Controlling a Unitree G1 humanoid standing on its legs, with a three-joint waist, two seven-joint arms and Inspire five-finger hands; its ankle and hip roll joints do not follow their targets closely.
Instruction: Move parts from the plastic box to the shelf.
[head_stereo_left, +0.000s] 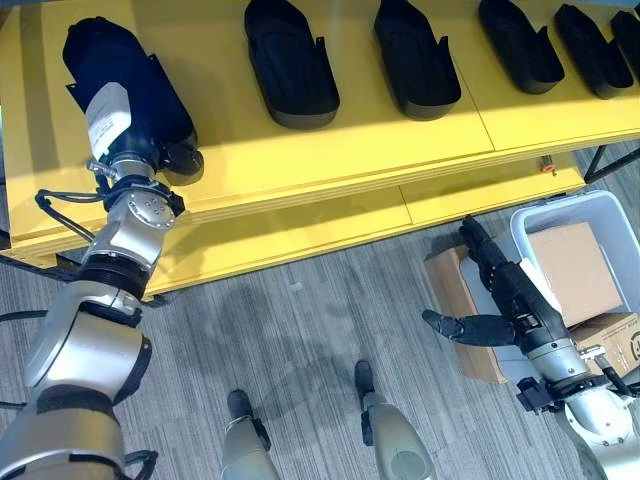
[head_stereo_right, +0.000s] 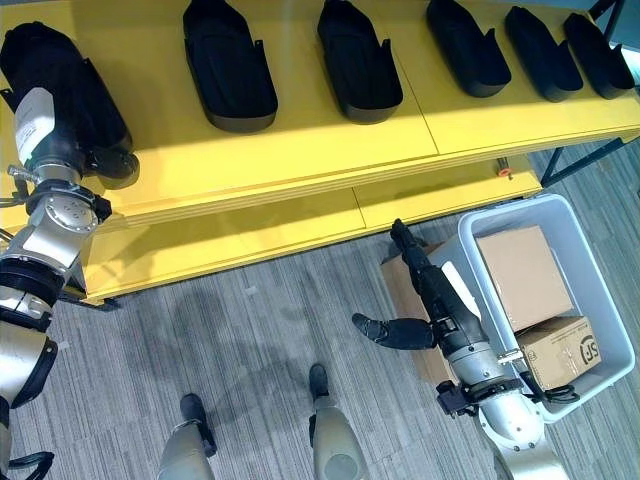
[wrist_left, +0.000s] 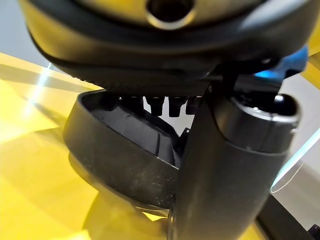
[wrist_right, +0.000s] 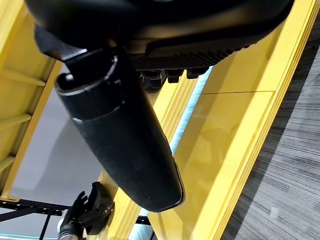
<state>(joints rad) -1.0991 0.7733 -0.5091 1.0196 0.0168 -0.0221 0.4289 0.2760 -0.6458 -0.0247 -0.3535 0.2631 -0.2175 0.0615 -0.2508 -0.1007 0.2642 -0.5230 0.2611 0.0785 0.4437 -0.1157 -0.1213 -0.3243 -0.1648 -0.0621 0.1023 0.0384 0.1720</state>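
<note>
Grey wood-grain plank floor (head_stereo_left: 300, 330), dark metal frame leg (head_stereo_left: 612, 160) at right, bright overhead glare

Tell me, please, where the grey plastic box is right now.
The plastic box stands on the floor at the robot's right, below the yellow shelf, with the right hand just beside its near wall.

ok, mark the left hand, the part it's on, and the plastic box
left hand (head_stereo_left: 150, 155), left eye view, back of the hand
black part (head_stereo_left: 105, 55), left eye view, upper surface above the hand
plastic box (head_stereo_right: 590, 255), right eye view, right rim
</note>
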